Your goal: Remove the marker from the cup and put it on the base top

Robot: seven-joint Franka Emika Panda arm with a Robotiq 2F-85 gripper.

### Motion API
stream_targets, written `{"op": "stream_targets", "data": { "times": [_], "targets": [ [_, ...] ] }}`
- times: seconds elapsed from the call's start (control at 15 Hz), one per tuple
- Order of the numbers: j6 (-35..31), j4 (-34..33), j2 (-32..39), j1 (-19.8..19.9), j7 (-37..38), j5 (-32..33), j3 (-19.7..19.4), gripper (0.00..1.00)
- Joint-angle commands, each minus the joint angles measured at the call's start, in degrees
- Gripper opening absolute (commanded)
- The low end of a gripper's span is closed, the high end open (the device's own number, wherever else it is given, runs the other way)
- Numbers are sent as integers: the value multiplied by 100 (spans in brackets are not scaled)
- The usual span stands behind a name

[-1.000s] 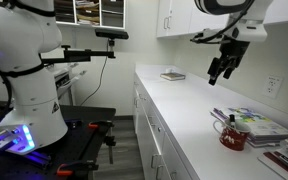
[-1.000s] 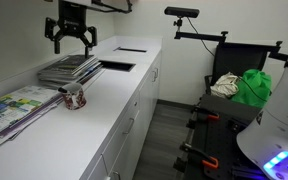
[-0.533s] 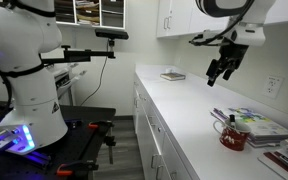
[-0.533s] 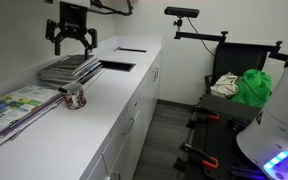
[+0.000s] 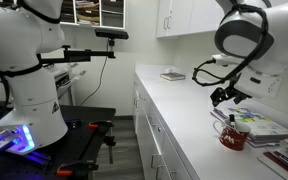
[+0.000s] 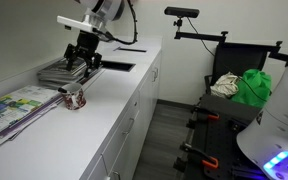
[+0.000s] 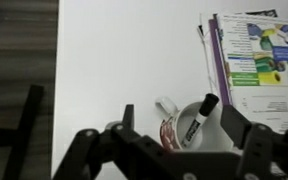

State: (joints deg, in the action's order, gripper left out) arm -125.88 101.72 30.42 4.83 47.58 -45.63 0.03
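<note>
The dark red cup (image 5: 233,136) stands on the white base top (image 5: 189,110), also seen in an exterior view (image 6: 75,98) and from above in the wrist view (image 7: 184,128). The dark marker (image 7: 198,118) leans inside the cup, its cap sticking out at the rim. My gripper (image 5: 224,96) hangs above the cup, a little toward the back; it also shows in an exterior view (image 6: 80,62). In the wrist view its open fingers (image 7: 184,125) straddle the cup with nothing between them but the cup below.
Stacks of magazines (image 5: 256,124) lie beside the cup against the wall, seen also in an exterior view (image 6: 69,68) and in the wrist view (image 7: 259,50). A small book (image 5: 172,75) lies farther along the counter. The counter edge drops to the floor (image 7: 19,60).
My gripper has come down from high near the upper cabinets to just above the cup. The cup and marker have not moved.
</note>
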Motion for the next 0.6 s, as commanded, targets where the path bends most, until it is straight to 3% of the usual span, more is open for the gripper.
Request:
{"op": "stream_targets", "data": {
  "times": [0.0,0.27,0.53],
  "targets": [
    [66,-667,546,-25,349,-523,-28,62],
    [130,-1346,1139,-55,794,-456,-110,34],
    [123,-1794,1554,-3,942,-415,-114,46]
  ]
}}
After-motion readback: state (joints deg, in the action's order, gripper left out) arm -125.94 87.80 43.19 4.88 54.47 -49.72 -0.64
